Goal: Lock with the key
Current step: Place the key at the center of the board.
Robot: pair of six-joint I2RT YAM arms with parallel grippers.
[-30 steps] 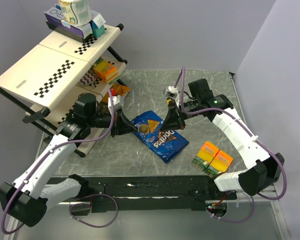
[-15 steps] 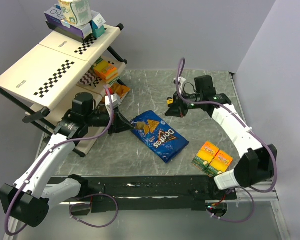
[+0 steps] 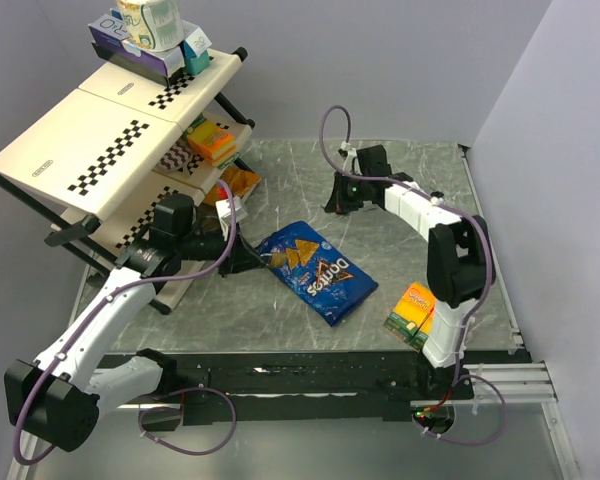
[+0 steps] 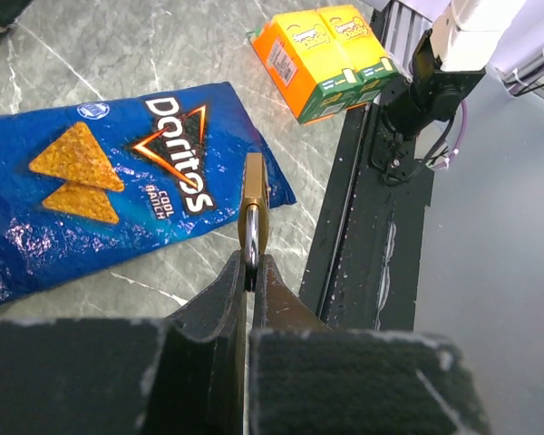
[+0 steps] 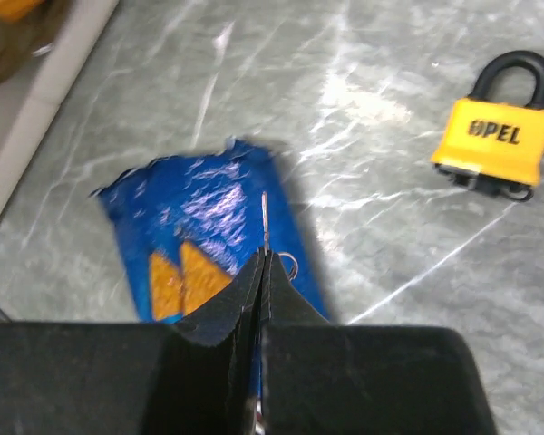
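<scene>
My left gripper [image 4: 251, 269] is shut on the steel shackle of a brass padlock [image 4: 253, 204], seen edge-on and held above the blue Doritos bag [image 4: 118, 190]. In the top view the left gripper [image 3: 252, 257] sits at the bag's left end. My right gripper [image 5: 264, 260] is shut on a small key [image 5: 264, 217]; its blade sticks out past the fingertips and its ring [image 5: 289, 265] hangs beside them. In the top view the right gripper [image 3: 337, 197] is at the far middle of the table, well apart from the left one. A yellow OPEL padlock [image 5: 496, 136] lies on the table.
A Doritos bag [image 3: 315, 268] lies mid-table. Two orange boxes [image 3: 417, 308] stand at the near right. A checkered shelf rack [image 3: 110, 110] with boxes fills the far left. A black rail [image 3: 310, 375] runs along the table's near edge.
The right arm has swung away from the chips bag and the left gripper toward the far middle of the table, key still held. The left gripper has stayed almost in place.
</scene>
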